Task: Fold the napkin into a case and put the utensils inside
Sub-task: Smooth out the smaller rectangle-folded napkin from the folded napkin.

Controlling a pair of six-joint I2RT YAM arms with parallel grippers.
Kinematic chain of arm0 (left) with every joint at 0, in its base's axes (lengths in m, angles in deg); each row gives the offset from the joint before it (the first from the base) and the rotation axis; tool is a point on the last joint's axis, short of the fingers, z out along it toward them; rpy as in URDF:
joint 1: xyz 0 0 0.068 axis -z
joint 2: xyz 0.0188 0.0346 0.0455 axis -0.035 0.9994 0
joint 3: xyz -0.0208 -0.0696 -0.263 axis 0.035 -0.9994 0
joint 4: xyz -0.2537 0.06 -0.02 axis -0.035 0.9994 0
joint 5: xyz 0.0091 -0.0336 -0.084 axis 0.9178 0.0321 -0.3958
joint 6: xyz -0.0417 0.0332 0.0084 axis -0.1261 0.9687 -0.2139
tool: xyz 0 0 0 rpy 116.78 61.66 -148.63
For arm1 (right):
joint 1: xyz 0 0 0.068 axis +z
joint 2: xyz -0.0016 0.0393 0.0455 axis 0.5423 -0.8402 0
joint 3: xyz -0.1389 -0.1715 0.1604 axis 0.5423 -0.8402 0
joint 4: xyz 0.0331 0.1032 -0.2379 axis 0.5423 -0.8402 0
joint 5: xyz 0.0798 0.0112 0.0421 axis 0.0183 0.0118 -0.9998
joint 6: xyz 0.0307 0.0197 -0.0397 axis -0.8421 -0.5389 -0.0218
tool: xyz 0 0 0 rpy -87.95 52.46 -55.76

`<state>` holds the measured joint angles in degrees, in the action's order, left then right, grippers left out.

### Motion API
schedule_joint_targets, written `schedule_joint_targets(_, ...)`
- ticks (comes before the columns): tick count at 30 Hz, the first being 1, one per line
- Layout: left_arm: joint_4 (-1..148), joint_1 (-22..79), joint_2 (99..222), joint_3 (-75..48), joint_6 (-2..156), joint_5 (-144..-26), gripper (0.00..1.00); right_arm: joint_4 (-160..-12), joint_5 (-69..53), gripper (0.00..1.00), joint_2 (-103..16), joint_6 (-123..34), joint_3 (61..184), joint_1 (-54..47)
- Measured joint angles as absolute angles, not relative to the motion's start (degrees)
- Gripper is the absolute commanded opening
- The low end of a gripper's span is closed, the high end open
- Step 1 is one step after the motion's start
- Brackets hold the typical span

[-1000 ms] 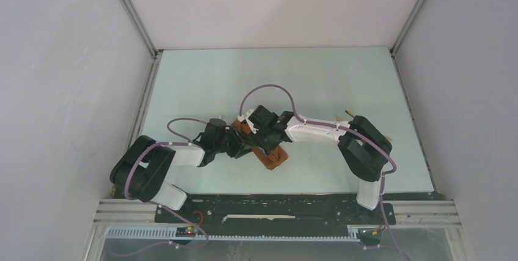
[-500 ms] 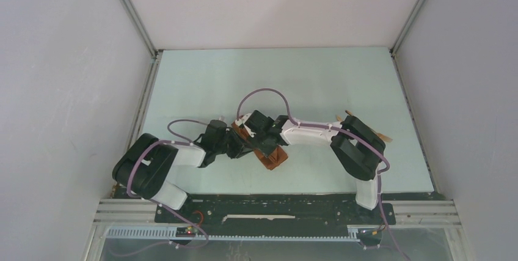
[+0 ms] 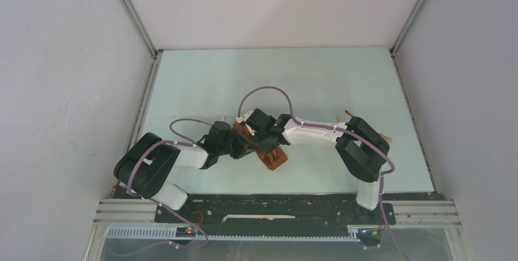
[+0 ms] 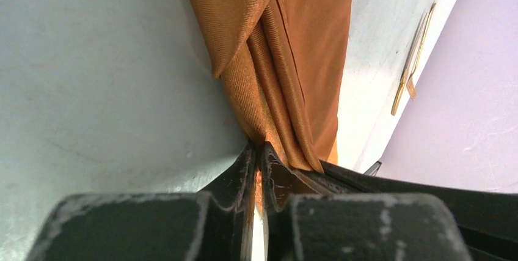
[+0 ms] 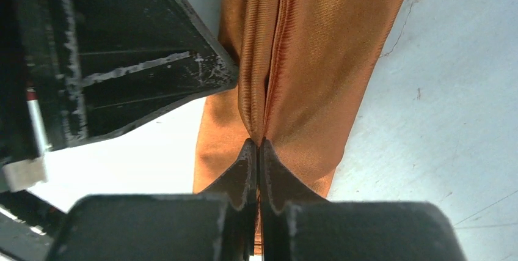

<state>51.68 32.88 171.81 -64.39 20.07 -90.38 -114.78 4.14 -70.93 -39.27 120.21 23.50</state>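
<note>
The left gripper (image 4: 258, 151) and right gripper (image 5: 257, 146) each pinch a fold of the napkin (image 5: 317, 59) tightly — the utensils (image 4: 410, 59), apparently two, lie close together.

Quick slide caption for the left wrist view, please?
Left gripper, jaws pinched on a fold of the orange napkin; golden utensils lie beyond.

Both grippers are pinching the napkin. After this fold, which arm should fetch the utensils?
Right, probably. The utensils lie at the right edge of the table, beside the right arm; the left gripper would have to cross the napkin.
</note>
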Motion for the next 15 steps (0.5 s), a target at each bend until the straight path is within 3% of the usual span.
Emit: schedule_joint_targets(15, 49.6, 34.3, 171.6, -65.4, 18.1, -88.3, 0.05, -115.0, -3.6, 0.0, -72.1, -47.1, 122.4, 23.5)
